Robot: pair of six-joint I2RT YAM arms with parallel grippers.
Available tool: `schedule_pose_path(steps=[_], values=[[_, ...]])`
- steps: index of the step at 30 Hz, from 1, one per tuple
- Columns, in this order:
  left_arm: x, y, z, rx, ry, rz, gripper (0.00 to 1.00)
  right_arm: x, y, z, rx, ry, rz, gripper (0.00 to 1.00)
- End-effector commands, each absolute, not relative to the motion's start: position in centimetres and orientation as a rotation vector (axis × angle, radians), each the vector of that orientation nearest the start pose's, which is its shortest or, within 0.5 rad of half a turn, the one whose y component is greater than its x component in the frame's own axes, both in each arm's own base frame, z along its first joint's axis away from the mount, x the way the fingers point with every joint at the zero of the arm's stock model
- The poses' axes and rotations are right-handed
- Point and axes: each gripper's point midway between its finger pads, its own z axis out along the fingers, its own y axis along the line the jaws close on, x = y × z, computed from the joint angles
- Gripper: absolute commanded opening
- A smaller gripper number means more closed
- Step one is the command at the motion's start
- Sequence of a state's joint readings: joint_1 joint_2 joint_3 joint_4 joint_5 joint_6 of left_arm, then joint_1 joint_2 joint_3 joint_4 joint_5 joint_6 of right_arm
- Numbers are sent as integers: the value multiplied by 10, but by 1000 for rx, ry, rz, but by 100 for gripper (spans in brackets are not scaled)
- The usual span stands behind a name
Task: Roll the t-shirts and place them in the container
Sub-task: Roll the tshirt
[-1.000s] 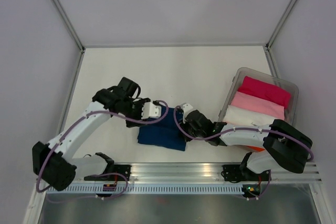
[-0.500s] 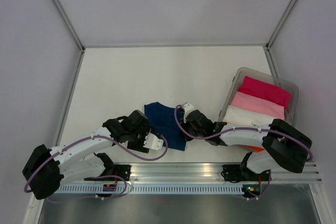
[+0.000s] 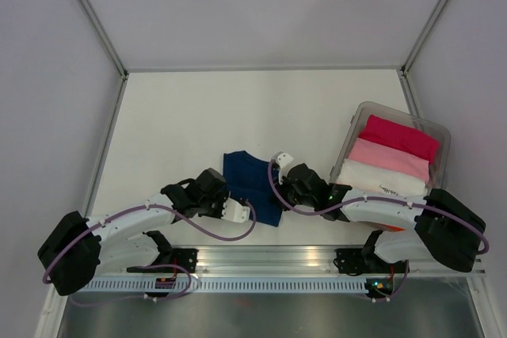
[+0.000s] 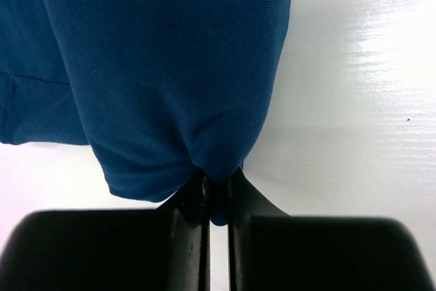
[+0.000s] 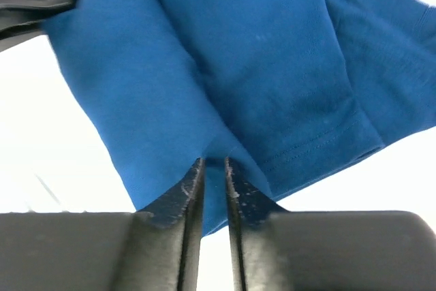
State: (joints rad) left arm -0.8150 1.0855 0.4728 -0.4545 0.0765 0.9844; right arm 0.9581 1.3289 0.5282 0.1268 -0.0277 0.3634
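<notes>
Your left gripper (image 4: 216, 199), open half a second ago, now pinches the near-left edge of the navy tee (image 3: 252, 180); your right gripper (image 5: 212, 172) is opening to let go of its right edge. It lies on the table (image 3: 198, 116) between the arms, left of the bin (image 3: 354, 128). The right arm (image 3: 380, 207) covers the bin's near end.

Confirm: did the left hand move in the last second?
Yes. The left hand came toward the near rail, from the navy tee's far left edge down to its near left corner, which it now pinches.
</notes>
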Motion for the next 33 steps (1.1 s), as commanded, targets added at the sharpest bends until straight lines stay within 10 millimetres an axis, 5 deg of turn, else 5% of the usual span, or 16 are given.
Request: schedule_pose_path(steps=[1,8,17,26,33], values=[[184,-165,30,2010,1615,-43,2,183,289,77,-815,2125,705,25],[174,-179,53,1981,1661,-184,2,176,278,105,-1032,1945,576,44],[157,-183,60,1946,1756,-325,2,178,274,120,-1168,1838,403,47],[146,-186,61,1916,1838,-437,2,159,264,115,-1313,1756,297,52],[142,-182,59,1898,1922,-475,2,124,286,93,-1524,1603,295,55]])
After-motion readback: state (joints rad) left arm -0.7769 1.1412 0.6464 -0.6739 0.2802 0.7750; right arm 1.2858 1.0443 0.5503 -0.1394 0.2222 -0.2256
